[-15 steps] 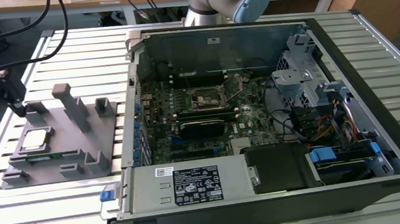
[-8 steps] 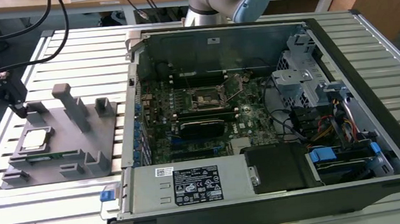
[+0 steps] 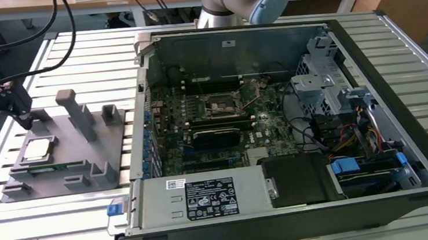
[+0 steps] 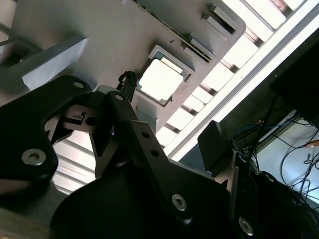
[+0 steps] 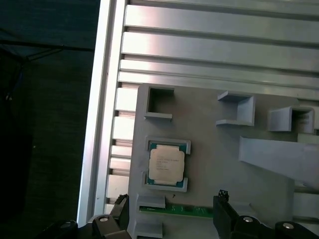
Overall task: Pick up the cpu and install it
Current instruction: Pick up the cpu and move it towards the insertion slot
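The cpu (image 3: 37, 149), a small silvery square with a pale rim, lies flat in a shallow framed pocket near the left edge of the grey tray (image 3: 60, 130). In both wrist views it shows from above, cpu (image 5: 166, 164) and cpu (image 4: 160, 81), with nothing on it. My gripper (image 3: 17, 108) hangs above the tray's far left corner, a little behind the cpu and clear of it. In the first wrist view my gripper (image 5: 171, 203) is open, its two black fingertips (image 5: 222, 201) wide apart with only the tray between them. The dark socket (image 3: 221, 105) sits on the motherboard inside the open computer case.
A thin green memory strip (image 5: 177, 210) lies in the tray next to the cpu pocket. Grey posts (image 3: 78, 111) stand up from the tray. The open case (image 3: 276, 120) fills the middle of the slatted metal table (image 3: 45, 228). Cables (image 3: 59, 29) hang at the exterior view's left.
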Controlling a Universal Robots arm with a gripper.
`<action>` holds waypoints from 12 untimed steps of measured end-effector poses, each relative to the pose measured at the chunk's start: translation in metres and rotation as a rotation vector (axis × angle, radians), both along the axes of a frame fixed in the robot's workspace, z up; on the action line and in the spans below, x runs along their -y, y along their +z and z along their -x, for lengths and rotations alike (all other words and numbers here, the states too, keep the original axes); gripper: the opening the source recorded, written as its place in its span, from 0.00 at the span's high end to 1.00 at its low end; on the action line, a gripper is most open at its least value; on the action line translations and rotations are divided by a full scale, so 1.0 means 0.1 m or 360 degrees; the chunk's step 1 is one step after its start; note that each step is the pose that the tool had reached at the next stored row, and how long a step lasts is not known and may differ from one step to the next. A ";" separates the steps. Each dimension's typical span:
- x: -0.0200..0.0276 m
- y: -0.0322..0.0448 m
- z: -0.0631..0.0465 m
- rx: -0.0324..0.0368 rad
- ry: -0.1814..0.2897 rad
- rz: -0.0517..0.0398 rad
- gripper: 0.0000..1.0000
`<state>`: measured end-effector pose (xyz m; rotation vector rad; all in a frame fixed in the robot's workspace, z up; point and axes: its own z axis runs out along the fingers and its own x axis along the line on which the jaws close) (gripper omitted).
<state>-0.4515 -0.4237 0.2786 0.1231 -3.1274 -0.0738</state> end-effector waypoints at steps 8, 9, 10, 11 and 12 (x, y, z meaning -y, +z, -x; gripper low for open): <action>-0.007 -0.071 0.00 0.0000 -0.0038 0.0000 0.24; -0.011 -0.076 0.00 0.0000 -0.0038 0.0000 0.24; -0.017 -0.083 0.00 0.0000 -0.0038 0.0000 0.24; -0.023 -0.092 0.00 0.0000 -0.0038 0.0000 0.24; -0.030 -0.105 0.00 0.0000 -0.0038 0.0000 0.24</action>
